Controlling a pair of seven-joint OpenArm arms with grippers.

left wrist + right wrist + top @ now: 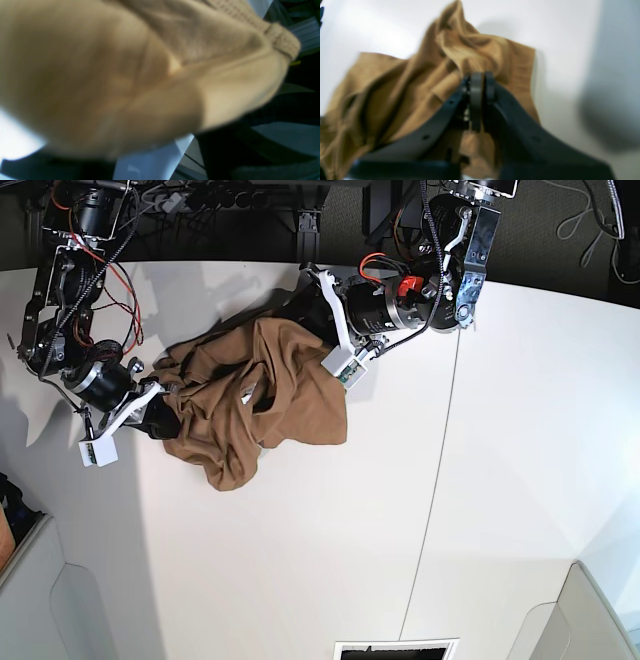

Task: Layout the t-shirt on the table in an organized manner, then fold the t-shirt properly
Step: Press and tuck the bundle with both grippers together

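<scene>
Shirt [262, 395] lies bunched on the worktop [480, 480] at about 10 o'clock in the base view. Right tool [478, 83]: jaws closed, pinching a fold of shirt at its 9 o'clock edge. Left tool at the 1 o'clock edge: jaws part open.

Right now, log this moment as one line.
t-shirt bunched on table | right tool shut on t-shirt | left tool at t-shirt edge, part open
</scene>
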